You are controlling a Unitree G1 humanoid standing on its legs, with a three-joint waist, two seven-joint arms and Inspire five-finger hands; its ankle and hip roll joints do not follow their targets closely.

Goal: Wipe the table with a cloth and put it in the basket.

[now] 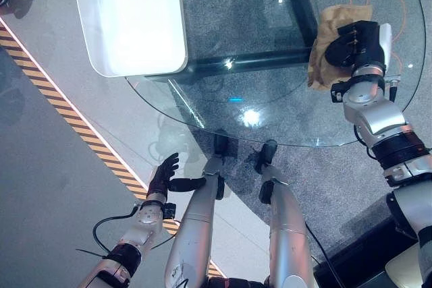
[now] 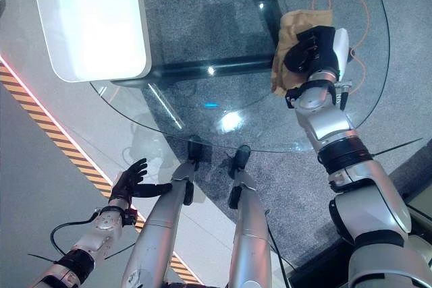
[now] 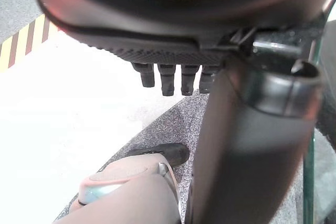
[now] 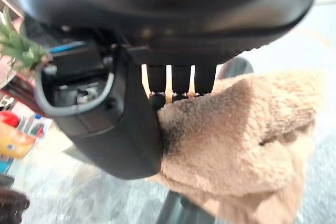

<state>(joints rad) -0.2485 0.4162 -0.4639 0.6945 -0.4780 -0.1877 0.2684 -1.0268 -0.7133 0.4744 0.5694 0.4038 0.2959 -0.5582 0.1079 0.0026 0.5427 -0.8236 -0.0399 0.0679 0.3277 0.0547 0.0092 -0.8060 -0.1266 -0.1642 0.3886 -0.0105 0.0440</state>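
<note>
Low beside my leg, my left hand (image 1: 162, 177) hangs with fingers spread; my right hand (image 1: 352, 44) clutches the crumpled tan fleece cloth (image 1: 325, 45) on the round glass table (image 1: 270, 123).

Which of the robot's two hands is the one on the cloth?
The right robot hand is on the tan cloth, which lies on the glass table. The left robot hand hangs open beside the table's edge, touching nothing.
</note>
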